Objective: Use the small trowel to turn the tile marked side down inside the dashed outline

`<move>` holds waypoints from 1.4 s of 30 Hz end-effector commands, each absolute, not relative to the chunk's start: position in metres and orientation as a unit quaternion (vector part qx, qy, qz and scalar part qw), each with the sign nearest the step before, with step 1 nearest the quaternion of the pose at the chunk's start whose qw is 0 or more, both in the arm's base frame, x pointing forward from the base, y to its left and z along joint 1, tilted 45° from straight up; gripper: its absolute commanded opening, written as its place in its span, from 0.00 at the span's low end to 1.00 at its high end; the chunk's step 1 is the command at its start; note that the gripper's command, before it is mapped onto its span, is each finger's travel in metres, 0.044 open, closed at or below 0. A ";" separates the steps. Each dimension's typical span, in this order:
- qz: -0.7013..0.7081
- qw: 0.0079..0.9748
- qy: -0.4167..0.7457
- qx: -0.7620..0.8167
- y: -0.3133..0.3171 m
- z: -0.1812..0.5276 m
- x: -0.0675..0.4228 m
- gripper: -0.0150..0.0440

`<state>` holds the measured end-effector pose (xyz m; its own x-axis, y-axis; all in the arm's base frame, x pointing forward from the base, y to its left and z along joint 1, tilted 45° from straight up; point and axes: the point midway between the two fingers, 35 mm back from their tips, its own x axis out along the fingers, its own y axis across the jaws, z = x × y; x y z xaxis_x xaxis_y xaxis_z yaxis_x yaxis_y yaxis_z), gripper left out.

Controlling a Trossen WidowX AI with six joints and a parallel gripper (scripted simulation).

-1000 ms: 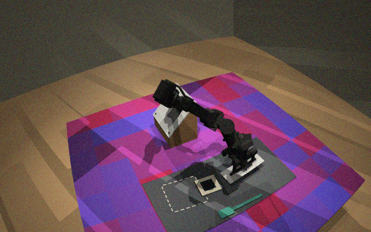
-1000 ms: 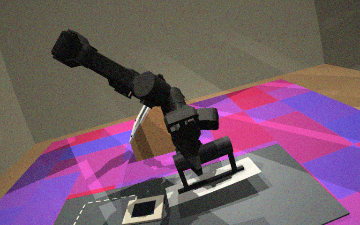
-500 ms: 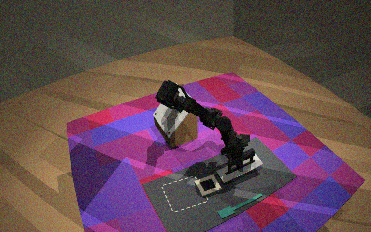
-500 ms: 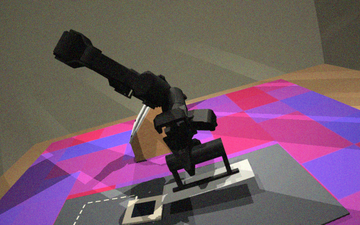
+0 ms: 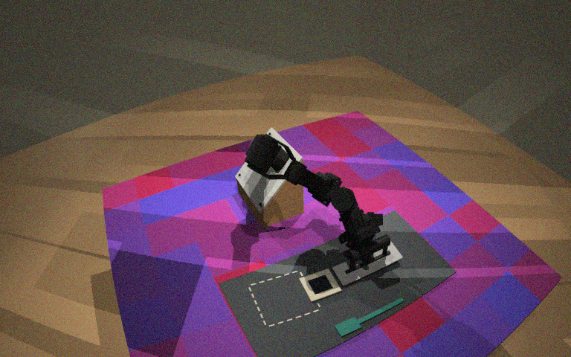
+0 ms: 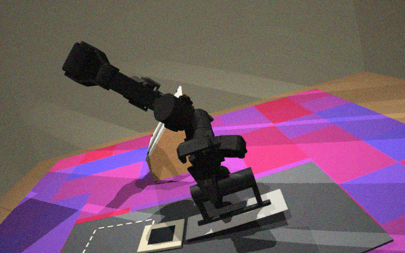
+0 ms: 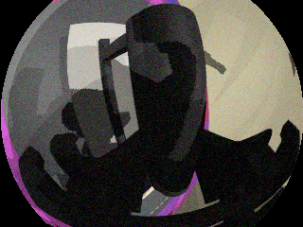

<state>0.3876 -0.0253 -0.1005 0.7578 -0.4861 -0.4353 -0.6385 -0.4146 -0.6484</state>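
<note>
The tile (image 5: pixel 320 285) (image 6: pixel 161 235) lies flat on the grey mat (image 5: pixel 421 260) (image 6: pixel 317 206), its dark marked square facing up. It touches the right edge of the dashed outline (image 5: pixel 257 305) (image 6: pixel 116 224). The small trowel is the white plate with the black handle; a green tool (image 5: pixel 347 327) lies on the mat near its front edge, apart from the arm. My gripper (image 5: pixel 259 150) (image 6: pixel 79 60) is low over the mat, just right of the tile, at the trowel's handle. It is shut. In the wrist view a dark rounded shape (image 7: pixel 166 89) fills the space between the fingers; it is the trowel's handle.
The arm's base is mounted on the tilted white panel of a wooden wedge. The wedge (image 5: pixel 286 203) (image 6: pixel 161 156) stands behind the mat on the pink and purple cloth (image 5: pixel 169 265).
</note>
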 end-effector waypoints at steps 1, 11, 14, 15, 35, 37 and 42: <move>0.088 0.427 0.326 -0.839 -0.025 -0.102 0.391 0.25; 0.088 0.426 0.326 -0.839 -0.033 -0.106 0.390 0.25; 0.088 0.426 0.327 -0.839 -0.036 -0.103 0.390 0.25; 0.088 0.426 0.327 -0.839 -0.038 -0.102 0.390 0.25; 0.089 0.425 0.327 -0.839 -0.061 -0.079 0.385 0.25; 0.089 0.425 0.327 -0.839 -0.063 -0.077 0.385 0.25; 0.087 0.420 0.328 -0.842 -0.063 -0.075 0.384 0.25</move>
<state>0.3834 -0.0631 -0.0790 0.7676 -0.4733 -0.4322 -0.6286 -0.4240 -0.6520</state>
